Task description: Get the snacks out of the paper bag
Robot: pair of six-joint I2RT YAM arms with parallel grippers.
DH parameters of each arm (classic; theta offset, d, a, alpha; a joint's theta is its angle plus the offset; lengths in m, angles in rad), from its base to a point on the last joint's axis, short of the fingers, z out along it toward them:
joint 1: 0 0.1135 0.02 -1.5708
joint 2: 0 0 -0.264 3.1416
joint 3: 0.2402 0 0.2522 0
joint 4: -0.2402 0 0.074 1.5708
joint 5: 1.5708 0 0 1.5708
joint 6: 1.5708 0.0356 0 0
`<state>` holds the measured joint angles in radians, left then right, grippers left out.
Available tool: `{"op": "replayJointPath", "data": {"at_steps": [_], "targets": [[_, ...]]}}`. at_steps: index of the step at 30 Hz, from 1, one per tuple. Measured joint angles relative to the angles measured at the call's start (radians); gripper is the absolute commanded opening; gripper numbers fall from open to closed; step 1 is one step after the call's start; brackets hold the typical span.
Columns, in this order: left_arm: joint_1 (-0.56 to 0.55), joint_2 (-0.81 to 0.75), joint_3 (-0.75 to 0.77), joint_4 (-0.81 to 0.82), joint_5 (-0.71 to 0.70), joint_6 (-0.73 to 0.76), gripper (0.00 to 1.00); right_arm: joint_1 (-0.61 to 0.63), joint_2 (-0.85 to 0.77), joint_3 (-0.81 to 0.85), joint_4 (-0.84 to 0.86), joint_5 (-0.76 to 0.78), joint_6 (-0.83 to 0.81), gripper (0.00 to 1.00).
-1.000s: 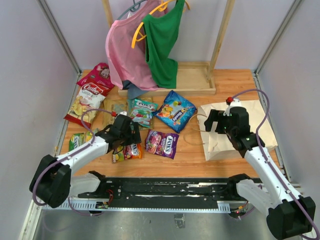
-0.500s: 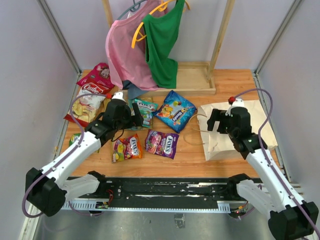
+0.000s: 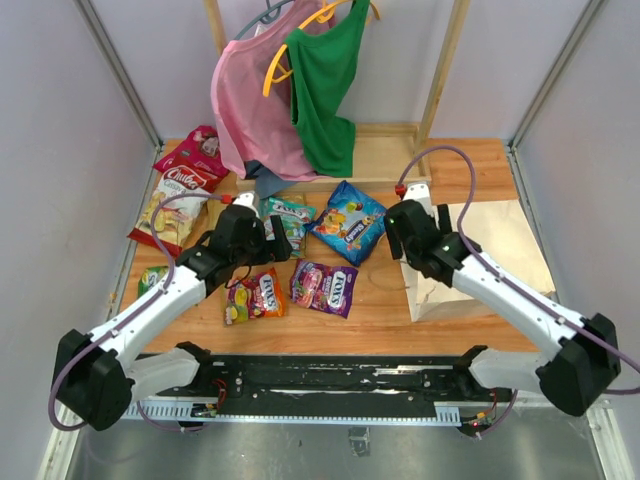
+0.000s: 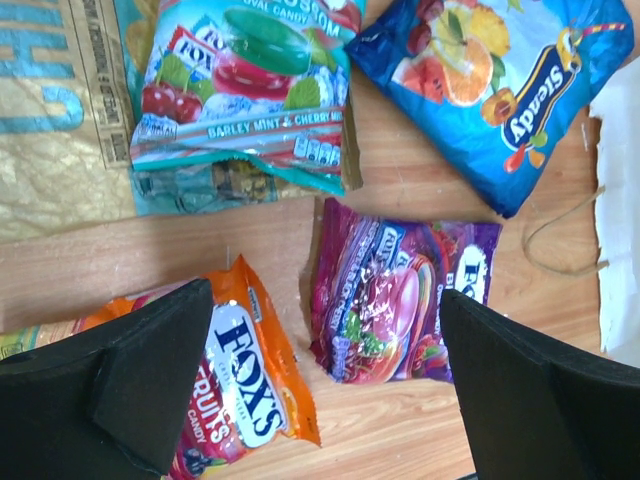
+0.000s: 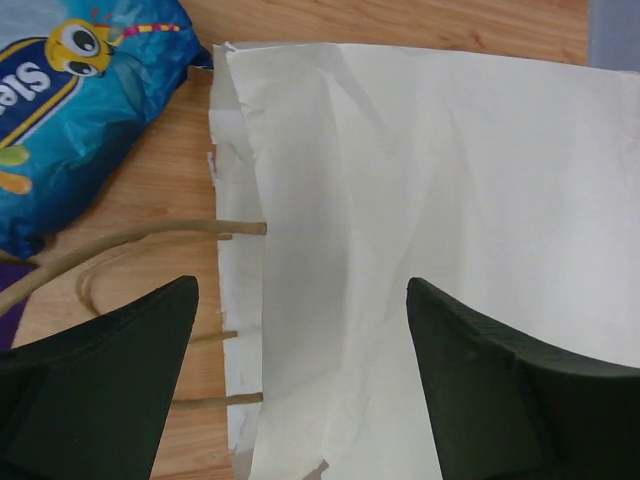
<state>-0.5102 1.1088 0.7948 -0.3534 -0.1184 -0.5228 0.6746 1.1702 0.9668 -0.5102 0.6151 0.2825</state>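
The cream paper bag [image 3: 500,255] [image 5: 430,190] lies flat at the right, its mouth and loop handles [image 5: 120,245] facing left. Snacks lie on the wood left of it: a blue packet [image 3: 350,222] [image 4: 490,90], a purple one [image 3: 323,288] [image 4: 400,300], an orange one [image 3: 255,297] [image 4: 245,375], a teal one [image 3: 288,220] [image 4: 250,90], plus red [image 3: 195,150] and white-red [image 3: 175,200] packets at far left. My left gripper [image 3: 272,243] [image 4: 325,292] hangs open above the orange and purple packets, holding nothing. My right gripper [image 3: 403,243] [image 5: 302,282] is open over the bag's mouth edge.
A wooden rack [image 3: 385,160] at the back carries a pink garment [image 3: 250,110] and a green one [image 3: 325,90] on hangers. A gold-brown packet [image 4: 60,130] lies beside the teal one. A yellow-green packet [image 3: 150,280] sits by the left wall.
My left gripper rose off the orange packet, which now lies uncovered. My right gripper turned in place near the bag's mouth edge, jaws slightly narrower.
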Motion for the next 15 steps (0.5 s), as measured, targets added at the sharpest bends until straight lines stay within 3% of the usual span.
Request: {"op": "replayJointPath", "data": {"at_steps": [5,15], "targets": [[-0.002,-0.042,-0.055,0.009,0.010,0.001,1.00,0.002,0.124,0.052,-0.043,0.089,-0.016,0.78],[-0.002,-0.099,-0.109,0.060,0.069,0.002,1.00,0.002,0.247,0.104,-0.056,0.196,-0.035,0.54]]}}
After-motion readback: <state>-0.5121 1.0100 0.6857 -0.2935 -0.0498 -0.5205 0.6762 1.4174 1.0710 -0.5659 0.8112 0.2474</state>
